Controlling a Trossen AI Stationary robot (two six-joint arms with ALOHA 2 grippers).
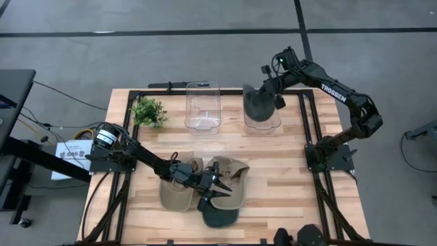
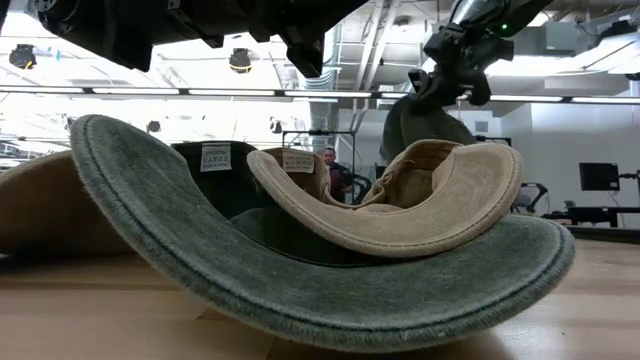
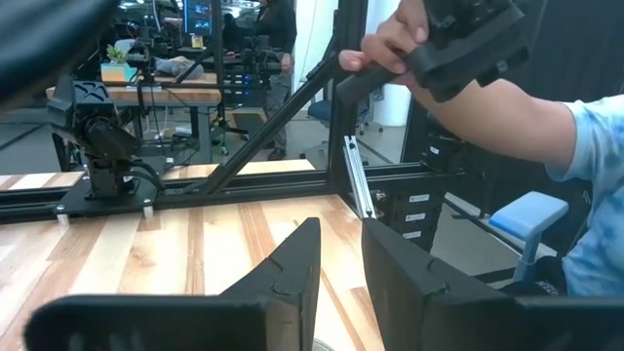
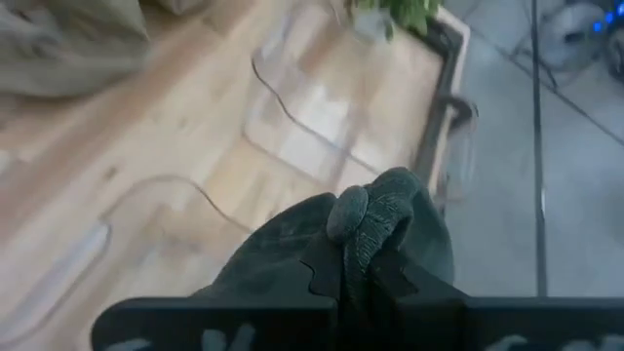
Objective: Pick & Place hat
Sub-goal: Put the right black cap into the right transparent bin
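The right claw [image 1: 268, 87], clenched on a dark green hat [image 1: 259, 104], could snag its brim on the clear bin [image 1: 262, 123] rim.

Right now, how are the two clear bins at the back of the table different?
The left clear bin holds nothing, while the right clear bin has a dark green hat hanging above it from the right gripper, which is shut on it. The left clear bin stands beside the small plant; the right clear bin stands farther from it. Both are transparent, upright and open-topped.
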